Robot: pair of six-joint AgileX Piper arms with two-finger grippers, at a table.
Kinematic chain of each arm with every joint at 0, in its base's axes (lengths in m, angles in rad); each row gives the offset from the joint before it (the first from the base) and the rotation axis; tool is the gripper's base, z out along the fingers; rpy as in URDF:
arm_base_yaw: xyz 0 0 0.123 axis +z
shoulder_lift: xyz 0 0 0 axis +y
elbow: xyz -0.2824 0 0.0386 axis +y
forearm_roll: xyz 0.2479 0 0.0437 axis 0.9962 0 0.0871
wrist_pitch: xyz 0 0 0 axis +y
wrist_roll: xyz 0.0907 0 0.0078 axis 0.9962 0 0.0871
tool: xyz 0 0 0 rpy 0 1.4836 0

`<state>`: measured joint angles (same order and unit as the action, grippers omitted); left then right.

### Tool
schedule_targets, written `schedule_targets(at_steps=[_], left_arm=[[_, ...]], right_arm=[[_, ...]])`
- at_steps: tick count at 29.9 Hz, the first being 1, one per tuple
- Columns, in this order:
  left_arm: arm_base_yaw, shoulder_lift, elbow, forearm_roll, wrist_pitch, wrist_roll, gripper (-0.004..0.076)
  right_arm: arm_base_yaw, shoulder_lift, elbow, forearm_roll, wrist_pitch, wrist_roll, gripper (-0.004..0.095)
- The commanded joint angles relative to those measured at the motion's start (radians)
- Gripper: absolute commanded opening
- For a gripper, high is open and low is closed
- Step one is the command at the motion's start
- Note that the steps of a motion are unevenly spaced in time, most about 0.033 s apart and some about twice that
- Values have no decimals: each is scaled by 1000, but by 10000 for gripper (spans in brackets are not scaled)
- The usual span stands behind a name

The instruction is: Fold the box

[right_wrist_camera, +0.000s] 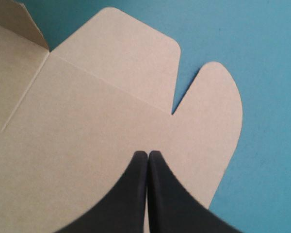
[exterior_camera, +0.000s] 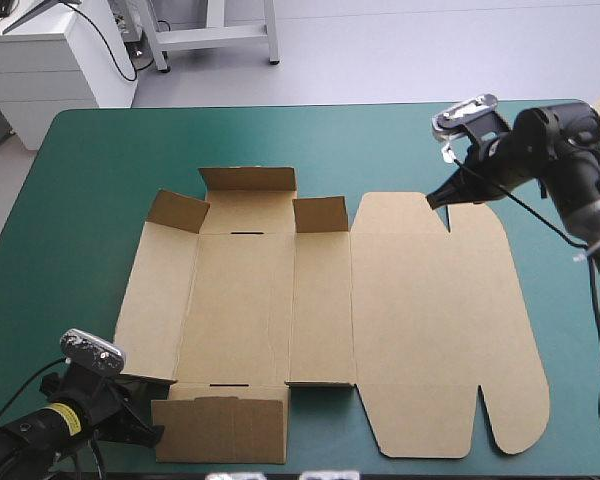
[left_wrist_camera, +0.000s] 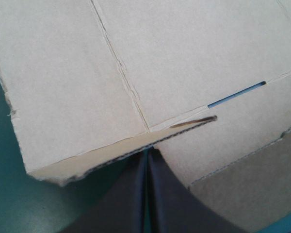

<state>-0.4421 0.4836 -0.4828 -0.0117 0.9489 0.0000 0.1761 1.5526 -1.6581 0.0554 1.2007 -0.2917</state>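
High view looks down across the whole table point(exterior_camera: 70, 200); each wrist view sits close over the box point(exterior_camera: 420, 320) (opposite corners).

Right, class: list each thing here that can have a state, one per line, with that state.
box: unfolded, mostly flat
far flaps: raised
lid: flat
left claw: shut, tips at the box's near left edge
right claw: shut, over the lid's far end
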Motion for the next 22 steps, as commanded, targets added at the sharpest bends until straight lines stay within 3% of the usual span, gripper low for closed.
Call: schedule_targets(at_steps=[1, 11, 17, 22], left_arm=[[-6, 6, -32, -5, -46, 0, -8], [-6, 6, -32, -5, -52, -6, -8], [-6, 6, -37, -6, -63, -6, -8], [-6, 6, -106, -11, -11, -6, -8]], right_arm=[[-30, -153, 122, 8, -97, 2, -15], [-34, -516, 562, 11, -266, 85, -16], [-34, -663, 710, 9, -287, 90, -16], [-34, -711, 739, 7, -257, 105, -15]])
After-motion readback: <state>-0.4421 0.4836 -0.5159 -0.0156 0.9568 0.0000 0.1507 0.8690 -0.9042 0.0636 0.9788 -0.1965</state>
